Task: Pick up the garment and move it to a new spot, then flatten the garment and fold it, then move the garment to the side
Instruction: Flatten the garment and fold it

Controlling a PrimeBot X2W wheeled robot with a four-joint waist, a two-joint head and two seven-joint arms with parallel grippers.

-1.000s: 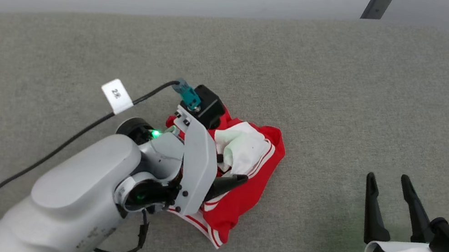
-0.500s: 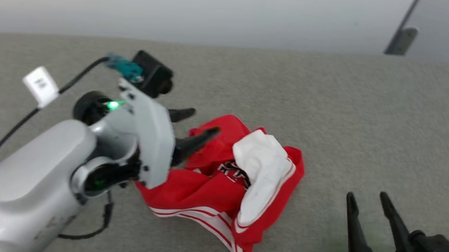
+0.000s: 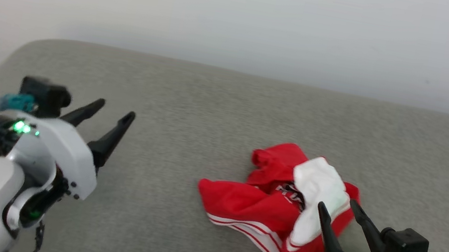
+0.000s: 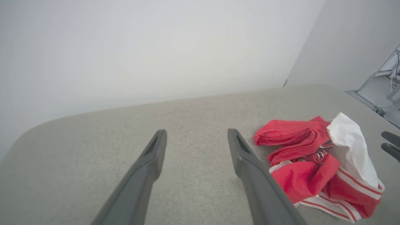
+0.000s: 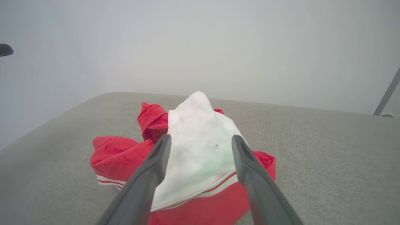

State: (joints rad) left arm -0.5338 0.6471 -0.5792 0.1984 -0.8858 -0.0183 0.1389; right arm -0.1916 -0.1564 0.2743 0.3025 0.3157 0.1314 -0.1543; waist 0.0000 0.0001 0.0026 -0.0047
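Crumpled garment on the grey table, right of middle in the head view, white sleeve heaped over red cloth, striped hem toward the near edge. Left gripper well apart from it at the left, above the table, fingers spread wide and empty, angled up and rightward from the pale forearm. Right gripper at the heap's near right edge, fingers parted, nothing clamped, framing the white sleeve in the right wrist view; contact with the cloth impossible to tell.

Left end effector now off garment
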